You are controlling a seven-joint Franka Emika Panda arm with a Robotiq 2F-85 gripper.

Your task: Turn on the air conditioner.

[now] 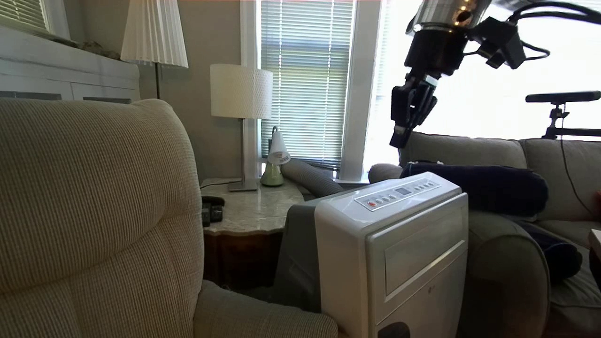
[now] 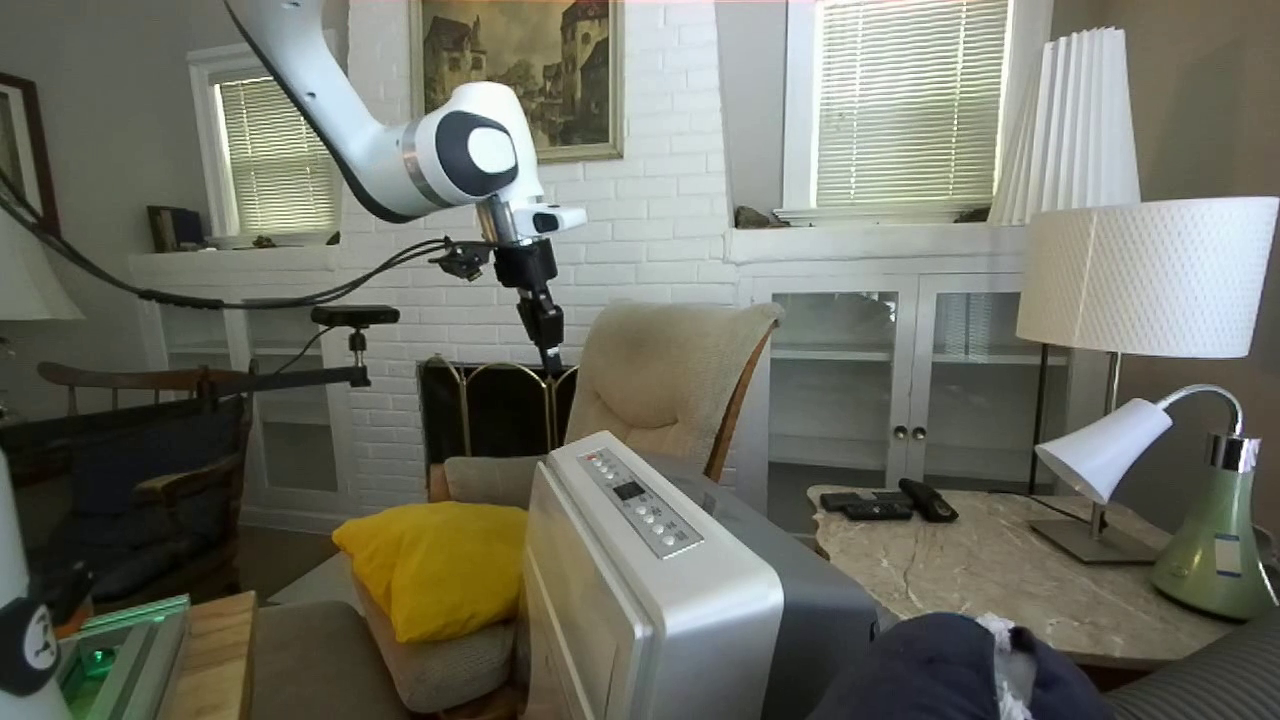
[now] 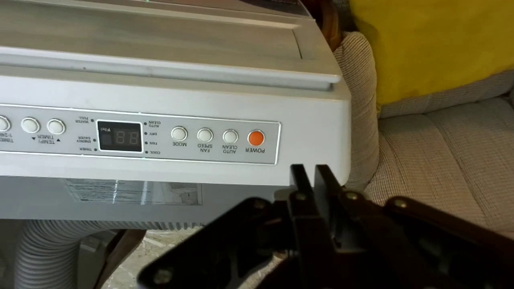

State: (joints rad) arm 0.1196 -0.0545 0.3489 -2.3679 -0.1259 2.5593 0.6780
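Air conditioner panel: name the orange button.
The POWER button, at the row's end beside the AUTO CLEAN button; it alone is orange, the others in the wrist view white.

Black pincer [image 1: 404, 126] above white air conditioner [image 1: 392, 256], beige armchair [image 1: 103, 202] in left foreground, drum-shaded lamp [image 1: 241, 91] on side table [image 1: 256, 211]

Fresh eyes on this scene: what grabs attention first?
Probably the bright yellow cushion on the beige armchair, next to the white air conditioner in an exterior view. In the wrist view, the orange POWER button stands out at one end of the control panel, while the dark end effector juts up from the bottom edge.
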